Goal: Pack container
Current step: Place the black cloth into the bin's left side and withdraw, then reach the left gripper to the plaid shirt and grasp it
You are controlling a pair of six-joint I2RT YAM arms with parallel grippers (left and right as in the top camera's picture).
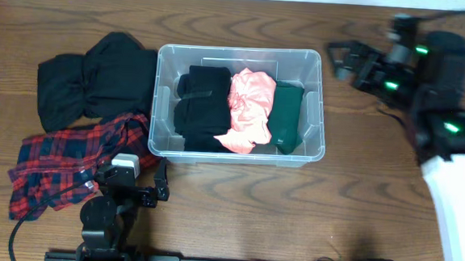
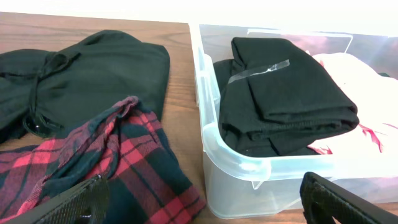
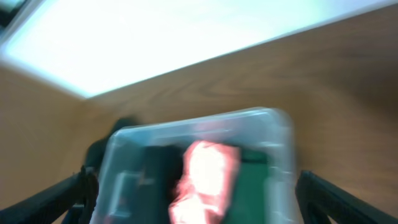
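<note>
On the desk: the container, a clear bin with rounded corners, sits mid-desk toward the far edge, with its long side running left to right.
Inside the container: a folded black garment fills the left part, a pink garment the middle and a dark green garment the right, each touching its neighbour.
Hidden: the clothes cover the bin's base.
Hard to make out: the right wrist view is blurred all over, so only the bin's outline and the colours inside come through. The right arm is also blurred in the overhead view.
Cut off: the left wrist view loses the bin's right half. It shows a pale strip on the folded black garment.
Beside the bin: a loose black garment lies just beside the left wall. A red-and-black plaid shirt overlaps its near edge and reaches close to the bin's front left corner.
Open room: bare wood lies in front of the bin and to its right, with a narrower band behind it.
Left fingers: low at the near edge, spread wide apart and holding nothing. The bin's front left corner lies just ahead, between the tips.
Right fingers: near the bin's far right corner but clear of it, spread apart with nothing gripped. The bin lies ahead of them.
</note>
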